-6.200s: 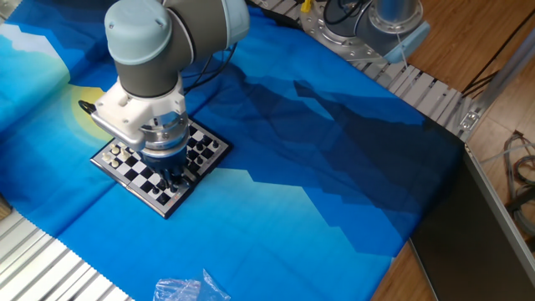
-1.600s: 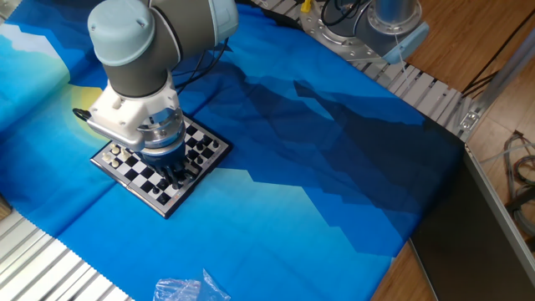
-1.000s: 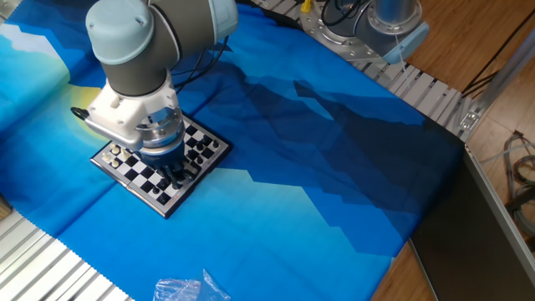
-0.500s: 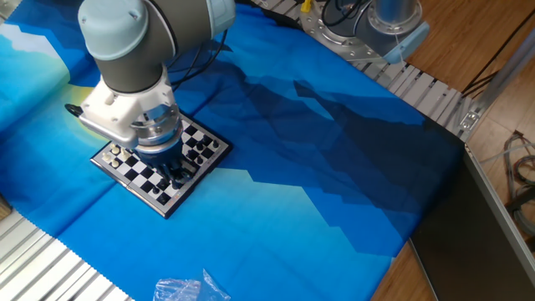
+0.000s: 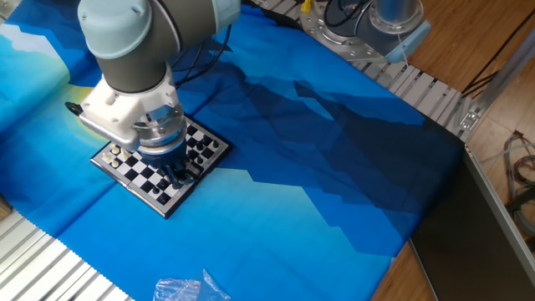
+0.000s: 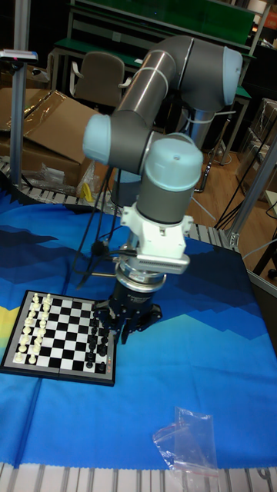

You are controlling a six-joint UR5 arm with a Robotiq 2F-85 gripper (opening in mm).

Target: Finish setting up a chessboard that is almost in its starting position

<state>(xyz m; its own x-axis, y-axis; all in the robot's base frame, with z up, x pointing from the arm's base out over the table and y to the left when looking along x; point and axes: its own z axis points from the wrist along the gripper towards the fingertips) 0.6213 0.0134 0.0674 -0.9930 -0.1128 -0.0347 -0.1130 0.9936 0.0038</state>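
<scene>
A small chessboard (image 6: 60, 337) lies at the lower left of the tall fixed view on a blue patterned cloth (image 5: 318, 176), white pieces (image 6: 35, 329) along its left edge, black pieces (image 6: 95, 344) along its right. The gripper (image 6: 126, 320) hangs low over the black side; whether its fingers are parted or holding a piece cannot be told. It seems to be rising from the black side; next comes moving away off the board. A clear plastic bag (image 6: 187, 447) lies lower right.

Even, bright indoor light falls from above; the arm (image 5: 142, 58) casts a soft shadow across the blue cloth (image 5: 318, 167). Both views are sharp enough, though the chessboard (image 6: 61, 338) pieces stay tiny and indistinct.
</scene>
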